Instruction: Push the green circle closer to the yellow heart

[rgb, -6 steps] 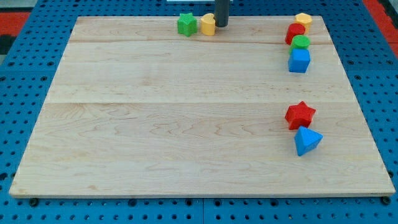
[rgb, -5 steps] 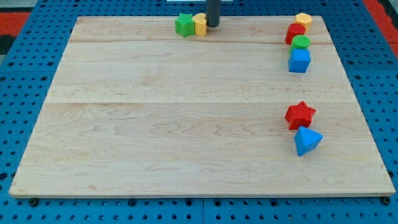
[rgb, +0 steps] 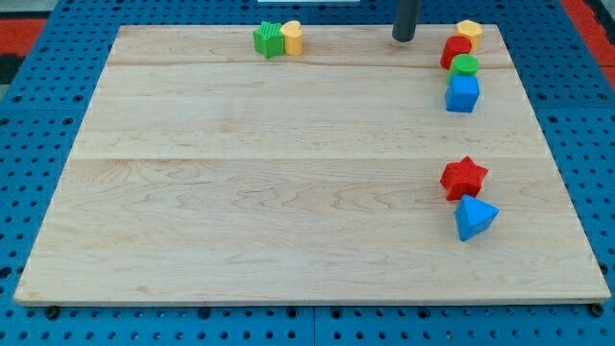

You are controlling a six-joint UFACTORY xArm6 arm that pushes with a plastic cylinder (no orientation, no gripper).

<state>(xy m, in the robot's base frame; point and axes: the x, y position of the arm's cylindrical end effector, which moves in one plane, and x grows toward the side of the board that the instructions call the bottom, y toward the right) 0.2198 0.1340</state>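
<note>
Hovering near the bench's top edge, our tip (rgb: 404,39), a bare rod without fingers, has the green circle (rgb: 464,65) just to the view's lower right.

Brightness: bright, even across the wooden board (rgb: 288,192).
Light source: diffuse, seemingly from overhead; exact position cannot be told.
Shadows: short and soft, hugging the red star (rgb: 464,178) and the blue block (rgb: 475,217) below it.
Glare: none strong; a faint pale sheen on the board's light planks.
Focus: blocks sharp; my tip (rgb: 404,39) slightly soft-edged.
Distortion: board edges converge toward the view's top.
</note>
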